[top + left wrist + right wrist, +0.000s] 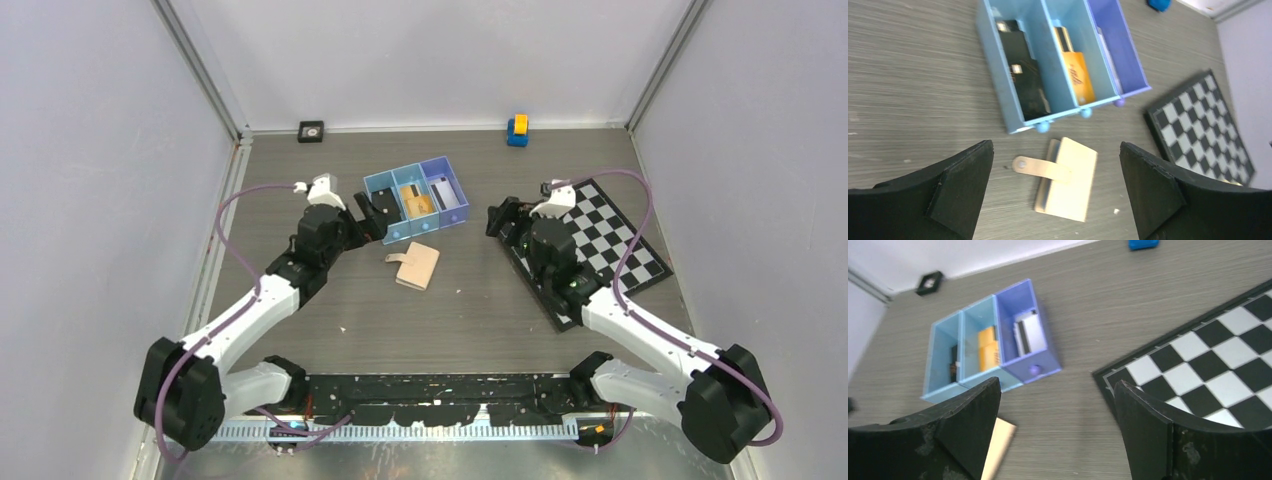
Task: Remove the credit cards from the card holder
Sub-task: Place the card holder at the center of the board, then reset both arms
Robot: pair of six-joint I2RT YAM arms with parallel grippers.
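The left gripper hangs with its jaws spread wide and nothing between them, beyond and to the left of the small tan leather-like folding card holder, which lies flat on the grey wood-grain table just beside the blue three-compartment plastic tray. The right gripper is equally wide and empty. A black credit card, an orange credit card and a pale silver-striped credit card each lie in their own compartment, so the emptying looks finished. What remains is probably a clean retreat: lift straight up first, clear of the tray's near wall and the holder's loose snap tab, then draw back.
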